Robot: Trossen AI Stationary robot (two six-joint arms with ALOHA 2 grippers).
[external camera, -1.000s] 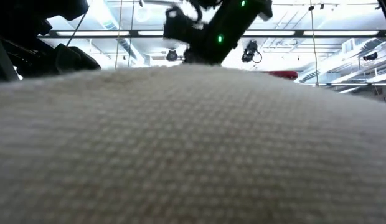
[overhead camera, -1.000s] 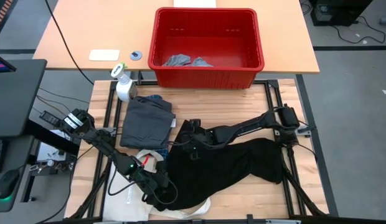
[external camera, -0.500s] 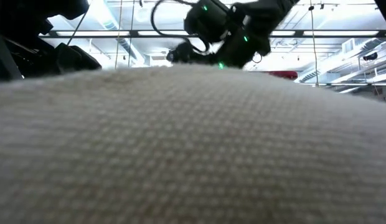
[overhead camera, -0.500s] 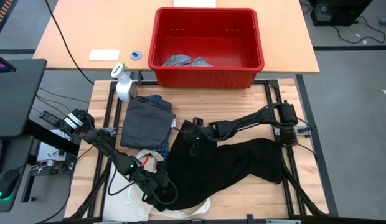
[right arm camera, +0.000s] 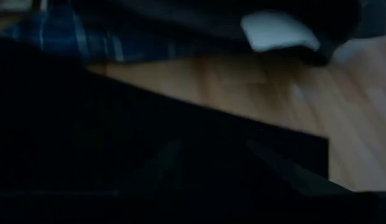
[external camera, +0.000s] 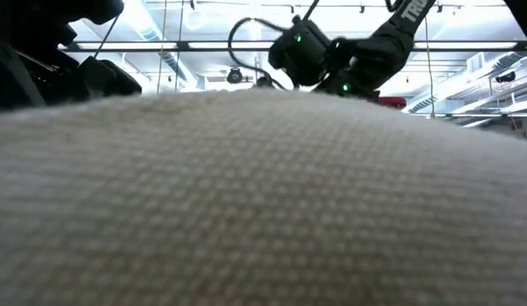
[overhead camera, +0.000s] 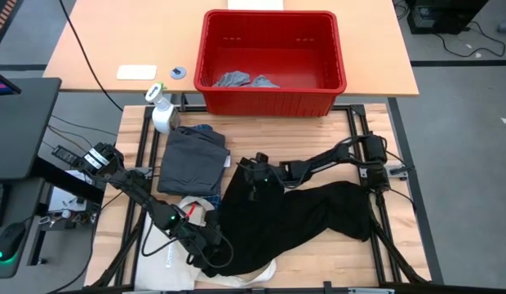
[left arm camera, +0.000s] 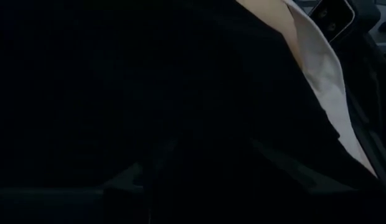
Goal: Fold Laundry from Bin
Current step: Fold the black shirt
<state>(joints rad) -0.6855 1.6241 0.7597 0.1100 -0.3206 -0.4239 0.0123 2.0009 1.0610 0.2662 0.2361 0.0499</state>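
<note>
Left gripper sits lowest and nearest, at the near edge of the large black piece. Its own camera sees almost only black cloth, so it is pressed close to the garment. Whether it clamps the cloth or only rests on it, I cannot tell. I think it stays there to anchor this hem while the other arm works.

Beside it and partly under the black piece lies the cream tote bag. This bag fills the lower part of the low view, and it is not part of the laundry.

A little farther in, the black piece is spread wide across the wooden table, flat enough for folding but with an uneven outline. The right gripper is over its far left corner, and the arm reaches in from the right side. Its camera shows the black edge, bare wood and a strip of the blue plaid shirt beyond. This gripper is partly open and holds nothing. By my judgement, it is placed at this corner to arrange it or to carry it over.

Next comes the dark grey piece, folded into a neat rectangle on top of the plaid shirt, probably a stack of finished items kept away from the working area. A spray bottle stands just behind it.

Farthest, on the other table, is the bin, where the smaller light grey pieces wait in the near left corner.
</note>
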